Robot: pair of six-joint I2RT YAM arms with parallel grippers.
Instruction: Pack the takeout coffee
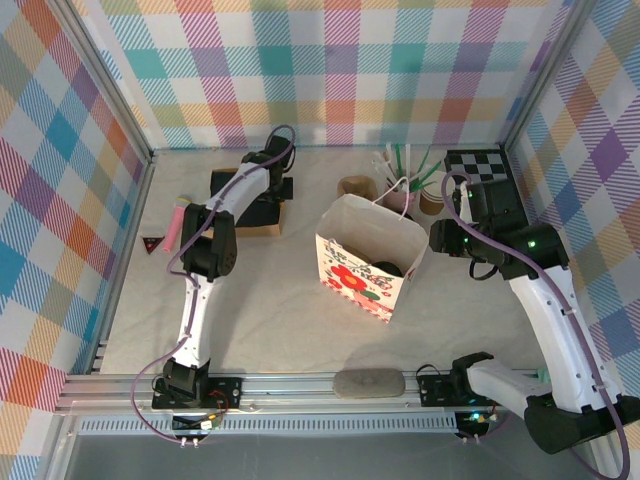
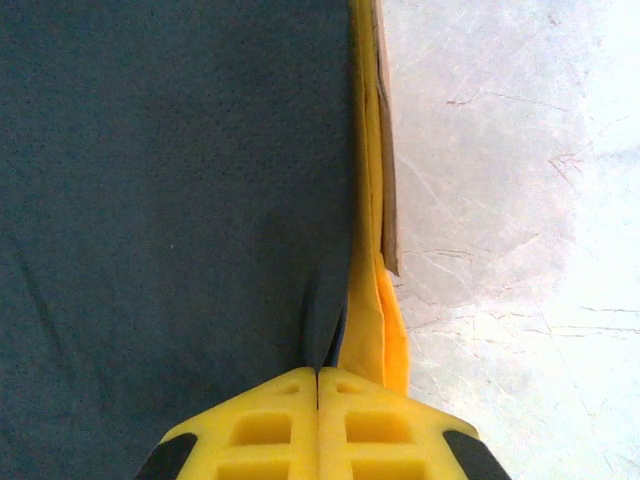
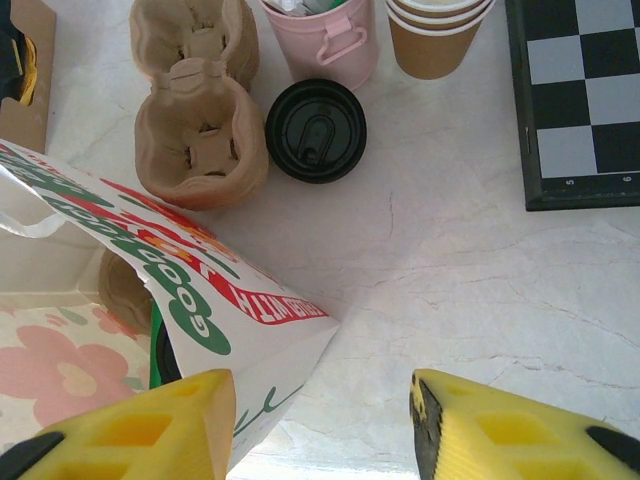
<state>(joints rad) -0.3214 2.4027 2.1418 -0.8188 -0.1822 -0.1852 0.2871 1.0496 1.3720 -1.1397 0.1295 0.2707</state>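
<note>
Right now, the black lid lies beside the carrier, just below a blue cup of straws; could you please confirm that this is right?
Not quite: the cup of straws is pink, not blue. The right wrist view shows it, with the black lid just below it and beside the carrier, as you said.

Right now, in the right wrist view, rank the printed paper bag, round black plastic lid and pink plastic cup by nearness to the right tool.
1. Printed paper bag, lower left by the right tool.
2. Round black plastic lid, centre.
3. Pink plastic cup, top edge.
</note>
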